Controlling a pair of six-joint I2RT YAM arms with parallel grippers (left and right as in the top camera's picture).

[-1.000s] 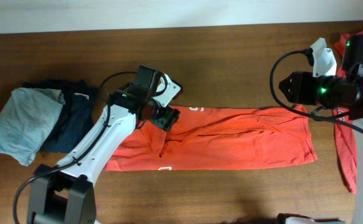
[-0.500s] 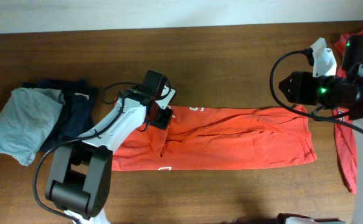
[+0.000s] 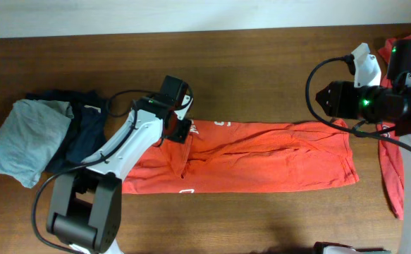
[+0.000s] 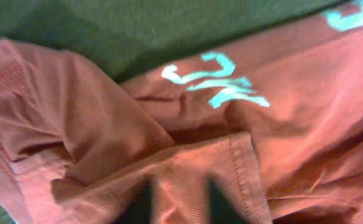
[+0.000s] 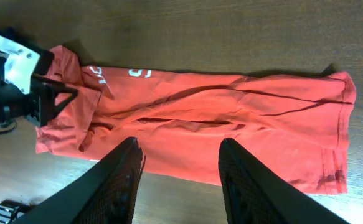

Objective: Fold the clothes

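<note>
- your orange-red t-shirt point(image 3: 261, 159) lies as a long, creased cotton strip, with white print point(image 4: 215, 81) near its left end.
- left gripper point(image 4: 178, 202) straddles a stitched hem point(image 4: 240, 168); you can't tell if it pinches.
- right gripper point(image 5: 178, 168) has its jaws apart and empty.

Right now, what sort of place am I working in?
Probably a lab-style clothes-folding station: a wooden table, an orange-red T-shirt spread along it, and a folded grey garment overlapping a navy garment at one end.

Wooden table point(image 3: 261, 70), four garments lying on it.
Long-folded orange-red T-shirt point(image 3: 261, 159) mid-table; grey garment point(image 3: 22, 137) overlapping navy garment point(image 3: 82, 134) at left; second orange-red shirt point(image 3: 390, 176) at right edge.
</note>
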